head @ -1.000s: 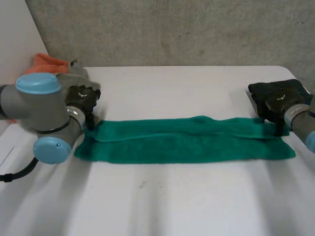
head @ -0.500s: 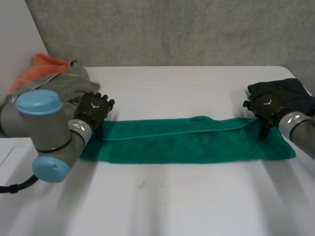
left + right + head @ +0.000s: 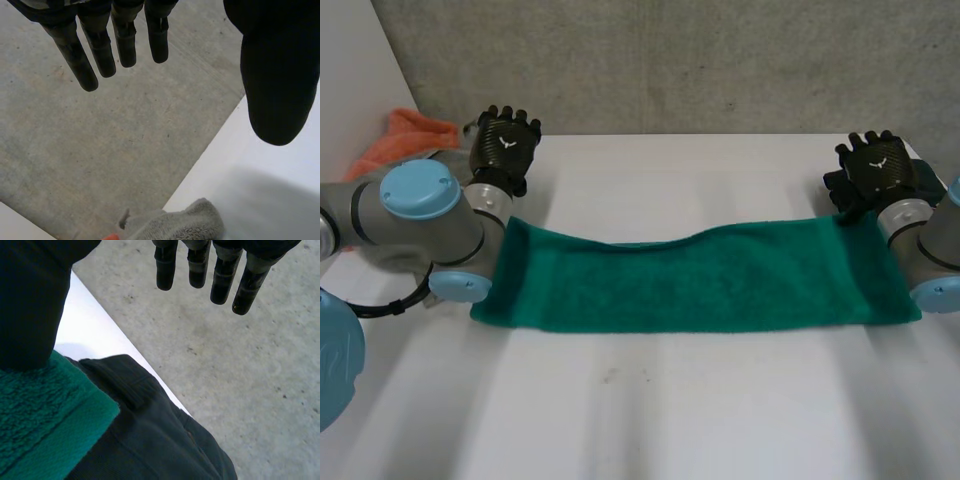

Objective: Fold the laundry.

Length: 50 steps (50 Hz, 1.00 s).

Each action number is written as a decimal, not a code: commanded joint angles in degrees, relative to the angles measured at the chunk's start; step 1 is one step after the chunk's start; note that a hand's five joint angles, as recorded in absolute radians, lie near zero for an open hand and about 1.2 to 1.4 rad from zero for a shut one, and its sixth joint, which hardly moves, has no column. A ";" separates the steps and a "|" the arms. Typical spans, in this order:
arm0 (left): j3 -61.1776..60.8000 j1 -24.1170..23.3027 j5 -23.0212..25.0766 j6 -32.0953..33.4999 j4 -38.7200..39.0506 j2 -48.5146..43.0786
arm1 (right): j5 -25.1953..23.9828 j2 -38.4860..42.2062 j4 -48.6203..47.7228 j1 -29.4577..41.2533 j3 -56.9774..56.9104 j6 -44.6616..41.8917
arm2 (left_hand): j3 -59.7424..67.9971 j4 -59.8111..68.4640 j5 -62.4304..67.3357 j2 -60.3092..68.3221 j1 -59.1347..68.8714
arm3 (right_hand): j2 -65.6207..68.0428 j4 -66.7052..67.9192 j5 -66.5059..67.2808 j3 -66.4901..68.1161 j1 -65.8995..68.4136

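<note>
Blk garment (image 3: 150,440) touching towel (image 3: 700,285), rt corner.

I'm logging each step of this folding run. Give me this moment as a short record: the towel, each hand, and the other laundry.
towel: green towel spread flat on the white table, far edge dipping in the middle
left hand: open, fingers straight, off the cloth past its far left corner, holding nothing
right hand: open, fingers straight, at the far right corner, gripping nothing
other laundry: orange cloth and grey cloth at the table's far left; dark garment beside the towel's far right corner
</note>
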 commanded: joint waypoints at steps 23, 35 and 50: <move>-37.16 -0.82 0.79 -4.54 -2.49 29.02 | -9.87 -28.18 24.13 -12.34 33.45 -4.87 | -2.58 -2.89 -2.95 -2.68 -3.02 | 11.71 10.84 10.48 12.04 12.50; -37.70 -0.73 0.79 -7.10 -2.49 28.93 | -10.23 -22.39 17.88 -12.17 34.34 -7.42 | -2.41 -2.72 -2.79 -2.51 -2.85 | 20.28 19.40 19.04 20.60 21.07; -38.93 -0.73 0.79 -7.10 -3.10 31.57 | -9.96 -24.74 14.63 -16.55 35.83 -10.68 | -2.41 -2.72 -2.79 -2.51 -2.85 | 67.34 66.46 66.10 67.66 68.13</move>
